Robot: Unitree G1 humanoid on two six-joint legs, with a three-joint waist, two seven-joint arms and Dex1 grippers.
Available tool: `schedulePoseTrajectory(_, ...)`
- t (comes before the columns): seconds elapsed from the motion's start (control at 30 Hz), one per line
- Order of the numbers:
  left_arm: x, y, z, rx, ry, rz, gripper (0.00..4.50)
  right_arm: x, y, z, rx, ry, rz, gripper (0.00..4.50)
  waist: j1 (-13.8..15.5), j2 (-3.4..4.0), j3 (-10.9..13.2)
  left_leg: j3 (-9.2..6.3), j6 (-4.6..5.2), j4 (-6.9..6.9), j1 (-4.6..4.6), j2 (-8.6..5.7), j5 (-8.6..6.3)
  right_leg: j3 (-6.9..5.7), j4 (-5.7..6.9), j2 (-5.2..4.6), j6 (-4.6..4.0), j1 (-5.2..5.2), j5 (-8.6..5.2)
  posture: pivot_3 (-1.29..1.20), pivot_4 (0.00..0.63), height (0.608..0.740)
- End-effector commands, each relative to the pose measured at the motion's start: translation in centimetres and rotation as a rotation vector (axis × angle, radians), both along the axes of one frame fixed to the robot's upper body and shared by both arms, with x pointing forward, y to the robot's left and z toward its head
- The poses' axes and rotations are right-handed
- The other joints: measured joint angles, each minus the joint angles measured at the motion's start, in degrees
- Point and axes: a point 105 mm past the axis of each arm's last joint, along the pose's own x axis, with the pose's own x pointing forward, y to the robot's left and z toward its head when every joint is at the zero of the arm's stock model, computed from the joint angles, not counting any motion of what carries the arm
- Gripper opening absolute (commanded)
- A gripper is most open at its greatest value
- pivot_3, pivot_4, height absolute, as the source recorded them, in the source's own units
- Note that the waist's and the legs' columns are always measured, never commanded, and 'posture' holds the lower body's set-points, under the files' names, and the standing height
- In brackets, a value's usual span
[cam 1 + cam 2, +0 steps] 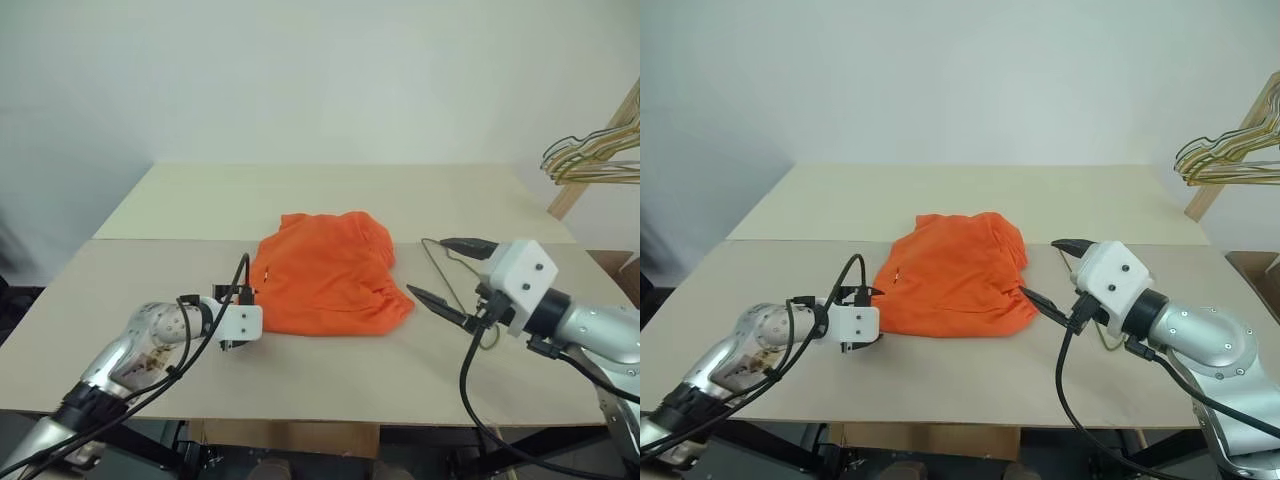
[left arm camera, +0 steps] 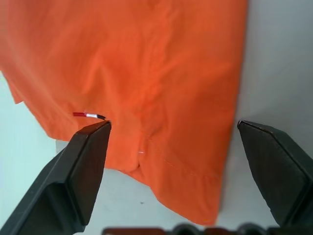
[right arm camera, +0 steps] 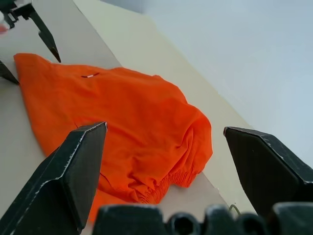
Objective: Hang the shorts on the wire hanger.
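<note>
Near the bench's front edge: left gripper (image 2: 173,132) spread wide, empty, low at the left hem of the shorts (image 1: 330,272), likely lining up a pinch there. Toward the right edge: right gripper (image 1: 456,274) also wide and empty, hovering above the wire hanger (image 1: 447,272), which is partly hidden behind it. Mid-bench: shorts crumpled flat. Far right: bunch of hangers (image 1: 592,152), cut off.
</note>
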Motion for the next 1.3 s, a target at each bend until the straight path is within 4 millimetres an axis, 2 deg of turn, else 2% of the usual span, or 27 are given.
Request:
schedulePoseTrajectory(0.03, 0.9, 1.3, -0.9, 0.075, 0.025, 0.042, 4.50, -0.3, 0.6, 0.9, -0.001, -0.048, 0.012, 4.47, -0.09, 0.01, -0.01, 0.04, 0.03, 0.00, 0.05, 0.01, -0.02, -0.01, -0.01, 0.02, 0.02, 0.06, -0.02, -0.02, 0.016, 0.740)
schedulePoseTrajectory(0.13, 1.8, 2.1, -0.7, 0.104, 0.023, 0.053, 3.89, -0.4, 0.7, 0.8, -0.007, -0.044, 0.013, 4.50, -0.68, -0.01, -0.02, 0.04, 0.03, 0.00, 0.05, 0.01, -0.02, -0.01, -0.01, 0.03, 0.02, 0.05, -0.02, -0.03, 0.016, 0.740)
schedulePoseTrajectory(0.43, 3.0, 1.9, 0.2, 0.092, 0.039, 0.034, 0.96, 0.2, 1.2, -0.6, -0.063, -0.041, 0.008, 4.50, -2.20, -0.07, -0.05, -0.26, 0.10, 0.03, -0.14, 0.01, -0.06, 0.03, -0.02, 0.00, 0.03, -0.14, -0.03, -0.04, 0.002, 0.740)
schedulePoseTrajectory(0.53, 3.3, 1.4, 0.8, 0.072, 0.026, 0.011, 0.03, 0.8, 0.9, -2.2, -0.177, -0.049, 0.000, 4.50, -2.37, -0.15, -0.10, -0.27, 0.10, 0.07, -0.31, 0.01, -0.06, 0.03, 0.00, 0.00, 0.03, -0.33, -0.03, -0.05, 0.001, 0.740)
schedulePoseTrajectory(0.67, 3.8, -0.1, 2.9, 0.002, -0.004, -0.018, 0.03, 1.3, 0.7, -5.6, -0.411, -0.039, 0.048, 4.50, -2.39, -0.23, -0.14, -0.20, 0.10, 0.20, -0.70, -0.06, -0.06, 0.07, 0.09, -0.06, 0.04, -0.78, -0.02, -0.06, 0.000, 0.740)
schedulePoseTrajectory(0.83, 4.2, -1.2, 5.1, -0.044, -0.034, -0.042, 0.03, 1.9, 1.0, -9.4, -0.596, -0.061, 0.144, 4.50, -2.94, -0.24, -0.15, -0.17, 0.10, 0.18, -0.81, -0.05, -0.06, 0.09, 0.08, -0.03, 0.03, -0.91, -0.02, -0.05, 0.000, 0.740)
schedulePoseTrajectory(1.03, 4.9, -1.3, 6.8, -0.067, -0.075, -0.032, 0.03, 4.3, 1.2, -11.9, -0.680, -0.112, 0.129, 4.50, -3.66, -0.29, -0.17, -0.15, 0.10, 0.18, -0.73, -0.03, -0.06, 0.15, 0.12, 0.03, 0.02, -0.89, -0.01, -0.04, 0.000, 0.740)
schedulePoseTrajectory(1.3, 4.6, -0.9, 7.5, -0.076, -0.084, -0.025, 0.03, 6.5, 2.3, -14.3, -0.742, -0.166, 0.157, 4.50, -4.27, -0.47, -0.29, -0.18, 0.09, 0.18, -0.70, -0.04, -0.05, 0.17, 0.15, 0.00, 0.00, -0.88, 0.00, -0.03, 0.000, 0.740)
